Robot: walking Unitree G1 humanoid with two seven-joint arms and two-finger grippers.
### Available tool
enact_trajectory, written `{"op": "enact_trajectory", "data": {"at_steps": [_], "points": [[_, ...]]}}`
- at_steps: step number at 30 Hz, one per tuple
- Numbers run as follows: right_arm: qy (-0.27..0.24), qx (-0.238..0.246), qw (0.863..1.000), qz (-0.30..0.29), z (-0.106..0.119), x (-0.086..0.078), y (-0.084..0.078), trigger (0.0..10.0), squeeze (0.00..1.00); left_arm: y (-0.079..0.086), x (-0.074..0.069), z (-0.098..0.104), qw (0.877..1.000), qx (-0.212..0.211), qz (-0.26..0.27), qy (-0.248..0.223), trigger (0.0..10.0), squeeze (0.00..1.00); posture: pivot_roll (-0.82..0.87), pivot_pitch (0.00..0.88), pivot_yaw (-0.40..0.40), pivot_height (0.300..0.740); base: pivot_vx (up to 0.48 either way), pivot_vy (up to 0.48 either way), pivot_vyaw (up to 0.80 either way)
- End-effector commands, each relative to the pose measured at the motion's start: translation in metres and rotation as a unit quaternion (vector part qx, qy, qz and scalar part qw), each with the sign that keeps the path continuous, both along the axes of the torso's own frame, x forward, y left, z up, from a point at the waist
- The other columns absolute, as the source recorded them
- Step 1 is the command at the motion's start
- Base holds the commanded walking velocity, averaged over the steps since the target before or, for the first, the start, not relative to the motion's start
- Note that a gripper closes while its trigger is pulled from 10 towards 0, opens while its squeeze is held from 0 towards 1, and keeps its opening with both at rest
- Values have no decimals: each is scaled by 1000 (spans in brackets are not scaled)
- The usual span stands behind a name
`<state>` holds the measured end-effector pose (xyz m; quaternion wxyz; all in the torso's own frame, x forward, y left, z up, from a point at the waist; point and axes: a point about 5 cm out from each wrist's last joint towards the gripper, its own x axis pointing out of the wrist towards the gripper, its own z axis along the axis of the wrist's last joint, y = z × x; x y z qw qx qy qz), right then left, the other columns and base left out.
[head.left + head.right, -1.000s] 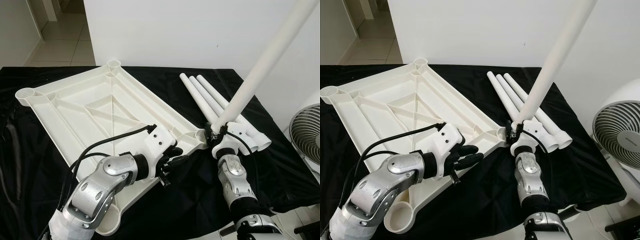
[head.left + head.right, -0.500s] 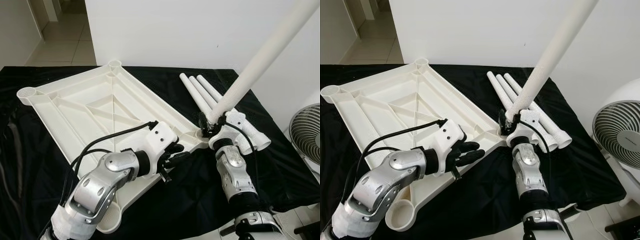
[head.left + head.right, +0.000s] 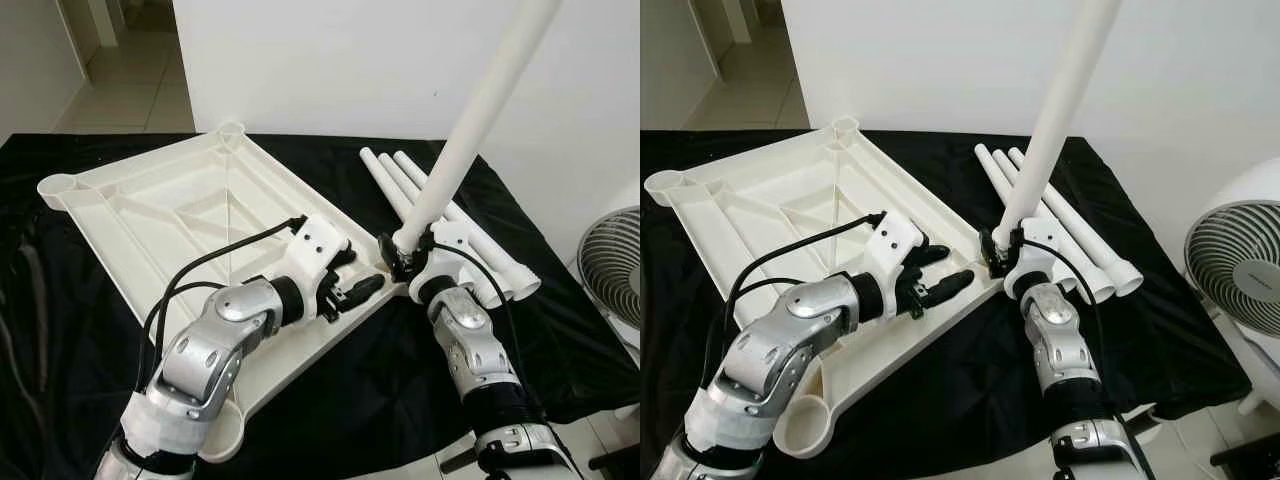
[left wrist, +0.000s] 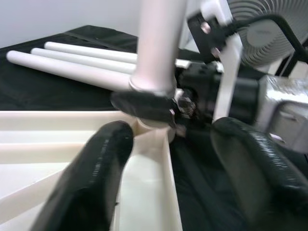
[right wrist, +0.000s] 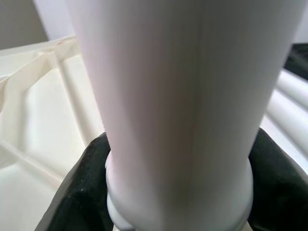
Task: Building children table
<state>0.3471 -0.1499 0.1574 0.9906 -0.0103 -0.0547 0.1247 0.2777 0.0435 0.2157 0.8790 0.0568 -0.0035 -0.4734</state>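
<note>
Bright, even indoor light, soft shadows, head views sharp — wrist views blurred, close objects out of focus

A black cloth (image 3: 60,300) covers the work surface, wrinkled along its edges. A white fan (image 3: 1238,285) with a round grille stands to the right, beside a white wall (image 3: 330,60). A tiled floor (image 3: 120,85) lies beyond the cloth's far left corner.

Both head eyes look down and forward over the same worktop (image 3: 60,330); each wrist camera sits close. Both wrist views share the leg (image 4: 156,43).
</note>
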Motion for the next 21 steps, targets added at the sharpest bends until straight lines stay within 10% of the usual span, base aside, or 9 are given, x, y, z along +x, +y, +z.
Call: {"op": "enact_trajectory", "data": {"at_steps": [1,9,10,21], "points": [[9,-3,1000,24,-1,-3,3,10000,0,-3,2,4,1000,-13,0,-11,10000,1000,34,33,-47,740,0,0,0],[23,-15,997,71,-4,-7,8,10000,0,-5,8,10,1000,-24,6,-18,10000,1000,33,11,-37,740,0,0,0],[30,-17,996,86,-6,-9,10,10000,0,-7,8,13,999,-32,-6,-20,10000,0,33,0,-28,740,0,0,0],[53,-47,983,168,-11,-21,13,10000,0,-15,7,34,995,-74,-68,-26,10000,0,29,0,-12,740,0,0,0]]}}
